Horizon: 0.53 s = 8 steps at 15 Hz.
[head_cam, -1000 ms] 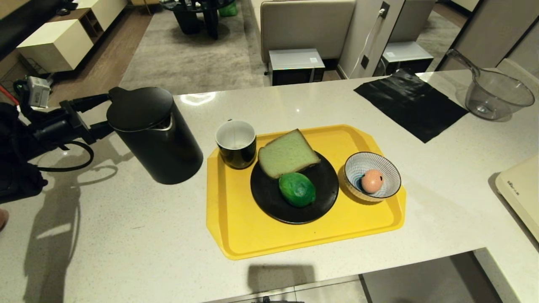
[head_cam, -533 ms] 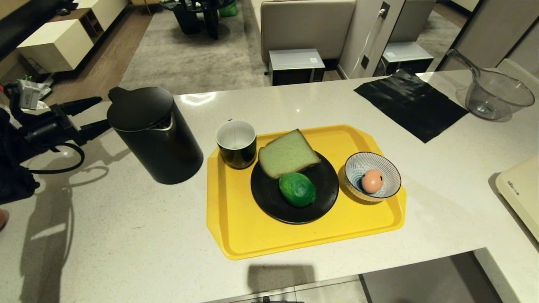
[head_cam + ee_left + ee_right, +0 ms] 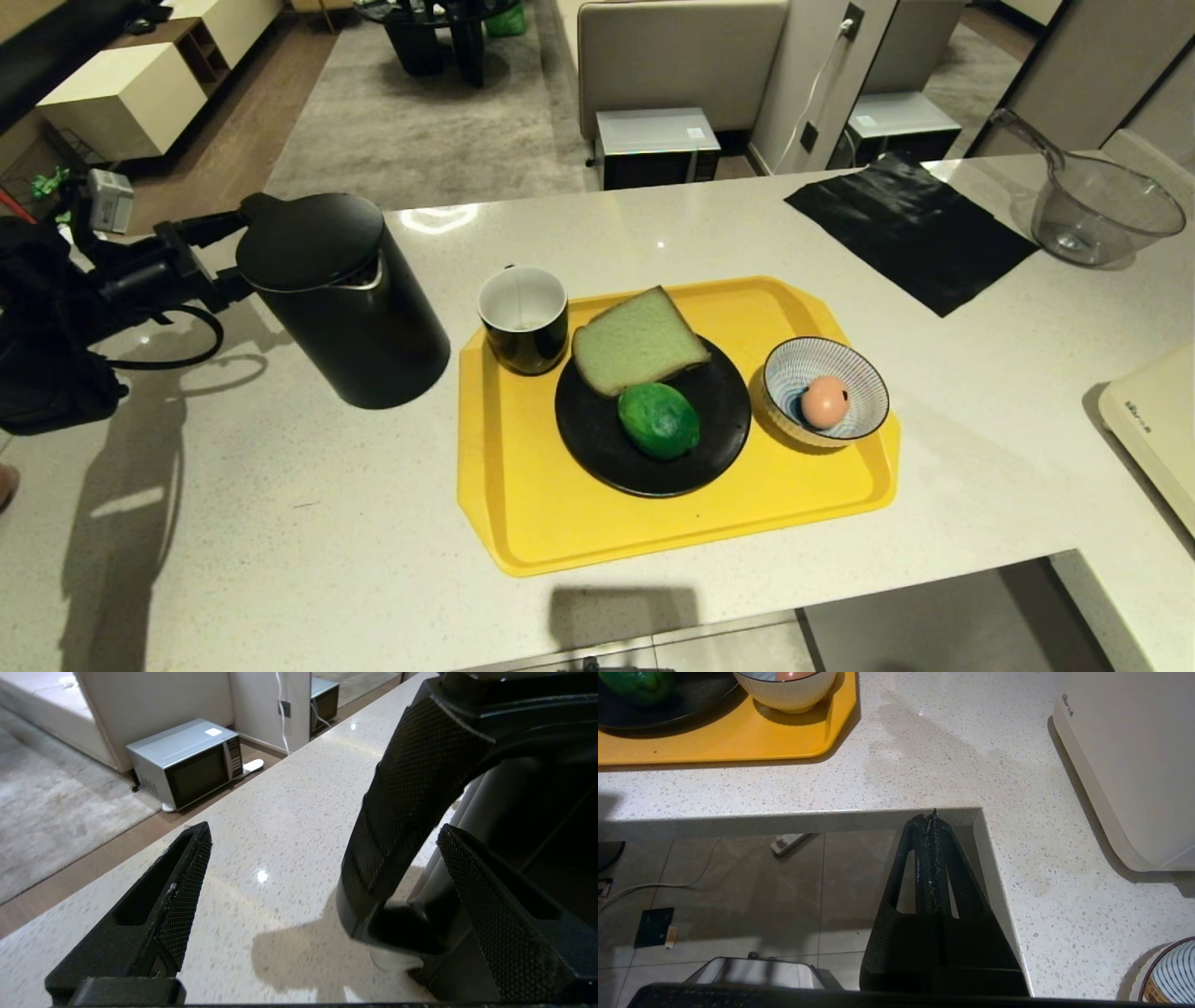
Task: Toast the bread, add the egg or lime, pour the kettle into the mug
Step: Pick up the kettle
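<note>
On the pale speckled stone counter (image 3: 280, 523), the matte black cylindrical kettle (image 3: 341, 294) stands left of the yellow tray (image 3: 523, 523). Your left gripper (image 3: 322, 896) gapes wide around the kettle's handle (image 3: 406, 807), holding nothing; the right gripper (image 3: 932, 826) is closed, empty. Close off-centre and you risk tipping the kettle.

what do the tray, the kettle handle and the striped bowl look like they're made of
Tray: probably plastic; uniform yellow, dull sheen, moulded rim.
Kettle handle: likely matte black plastic with fine dimpled grip texture.
Striped bowl: seemingly glazed ceramic; glossy, painted blue lines.
</note>
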Available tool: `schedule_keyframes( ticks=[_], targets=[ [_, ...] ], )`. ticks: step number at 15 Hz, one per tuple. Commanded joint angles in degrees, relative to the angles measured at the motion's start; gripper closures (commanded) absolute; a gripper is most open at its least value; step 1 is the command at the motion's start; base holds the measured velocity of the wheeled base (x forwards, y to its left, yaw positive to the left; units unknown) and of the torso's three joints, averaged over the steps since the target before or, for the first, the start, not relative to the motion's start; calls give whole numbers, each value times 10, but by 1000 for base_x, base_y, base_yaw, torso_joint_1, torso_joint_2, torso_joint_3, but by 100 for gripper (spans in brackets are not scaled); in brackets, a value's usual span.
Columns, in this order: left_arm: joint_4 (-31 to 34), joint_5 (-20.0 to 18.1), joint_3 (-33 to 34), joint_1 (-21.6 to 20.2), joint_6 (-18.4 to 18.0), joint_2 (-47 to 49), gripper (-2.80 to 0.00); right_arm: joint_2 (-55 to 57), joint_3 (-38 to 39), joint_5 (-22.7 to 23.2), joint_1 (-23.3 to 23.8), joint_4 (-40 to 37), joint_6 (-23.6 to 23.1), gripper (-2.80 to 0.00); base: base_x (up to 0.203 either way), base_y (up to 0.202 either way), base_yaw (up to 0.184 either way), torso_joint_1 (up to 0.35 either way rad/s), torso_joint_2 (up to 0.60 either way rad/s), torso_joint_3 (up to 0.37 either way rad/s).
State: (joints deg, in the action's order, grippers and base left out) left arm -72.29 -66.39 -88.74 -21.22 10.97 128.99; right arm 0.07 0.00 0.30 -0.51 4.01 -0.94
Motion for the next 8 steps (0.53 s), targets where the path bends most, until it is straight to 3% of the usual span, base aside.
schedule_keyframes(
  ticks=[1, 8],
  targets=[
    [-5, -4, -14, 9, 0, 8, -280, 0, 16, 0, 0, 0, 0, 0, 0, 0, 0, 0, 0, 0],
    [0, 2, -42, 22, 1, 17, -280, 0, 16, 0, 0, 0, 0, 0, 0, 0, 0, 0, 0, 0]
  ],
)
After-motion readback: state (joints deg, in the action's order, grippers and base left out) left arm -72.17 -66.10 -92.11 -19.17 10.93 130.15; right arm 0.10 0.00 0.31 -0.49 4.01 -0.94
